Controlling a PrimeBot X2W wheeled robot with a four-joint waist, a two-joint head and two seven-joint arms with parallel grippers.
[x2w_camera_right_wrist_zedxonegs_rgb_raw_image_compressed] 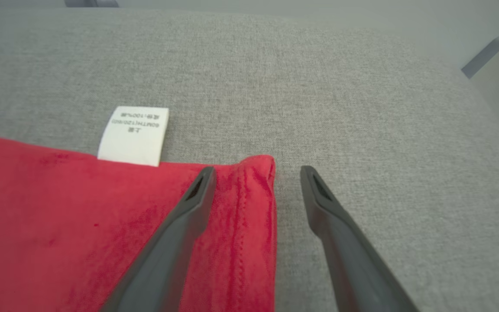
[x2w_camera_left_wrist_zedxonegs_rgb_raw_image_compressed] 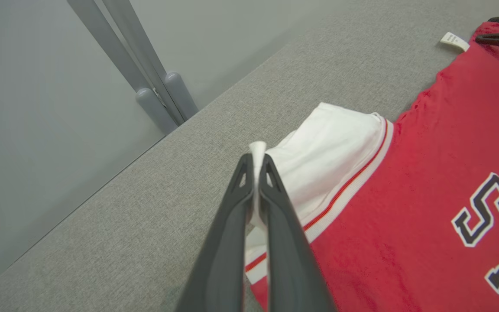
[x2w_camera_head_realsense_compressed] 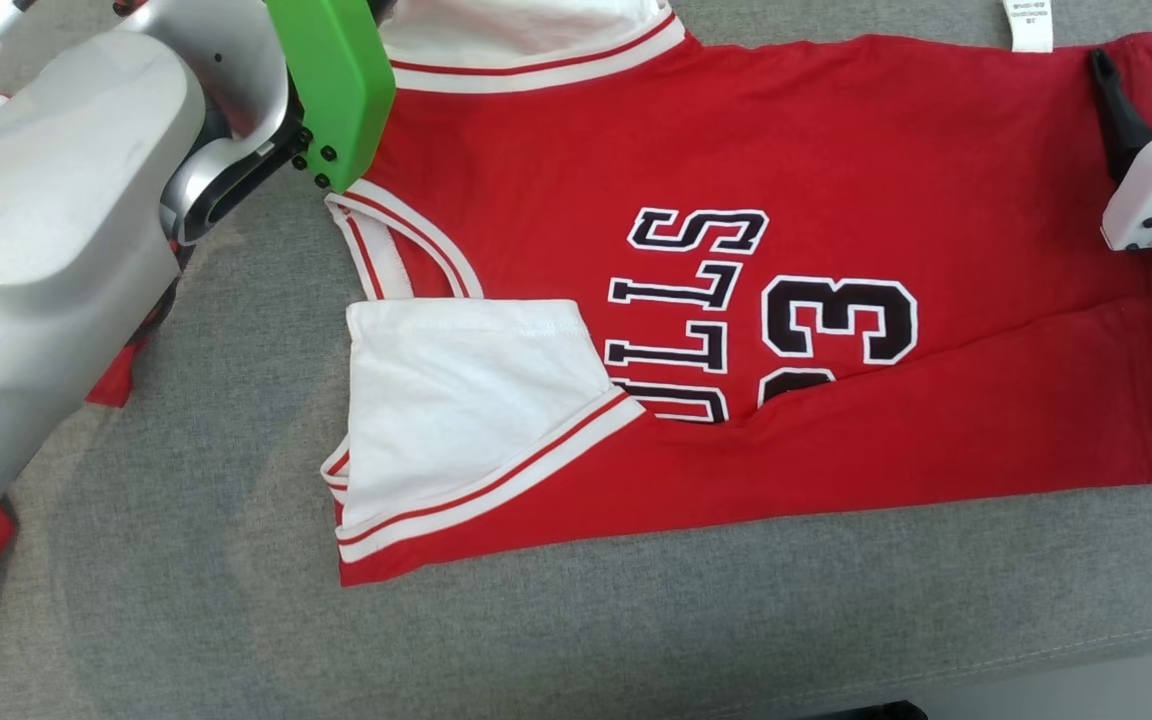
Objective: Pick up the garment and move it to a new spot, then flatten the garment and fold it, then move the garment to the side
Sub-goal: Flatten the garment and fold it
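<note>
The red basketball jersey [x2w_camera_head_realsense_compressed: 836,150] lies spread on the grey tabletop [x2w_camera_head_realsense_compressed: 636,620], its near long side folded over. The left claw [x2w_camera_left_wrist_zedxonegs_rgb_raw_image_compressed: 257,161] is pinched shut on the far white sleeve [x2w_camera_left_wrist_zedxonegs_rgb_raw_image_compressed: 340,143]. The right claw [x2w_camera_right_wrist_zedxonegs_rgb_raw_image_compressed: 258,171] gapes astride the far hem corner beside the care label [x2w_camera_right_wrist_zedxonegs_rgb_raw_image_compressed: 134,136], likely to lift that edge together. Bare tabletop lies beyond

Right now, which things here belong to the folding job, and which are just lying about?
Job: red jersey; left tool, shut on its white sleeve; right tool, open at its corner.
Lying about: another red cloth at far left; grey posts beyond the table.
</note>
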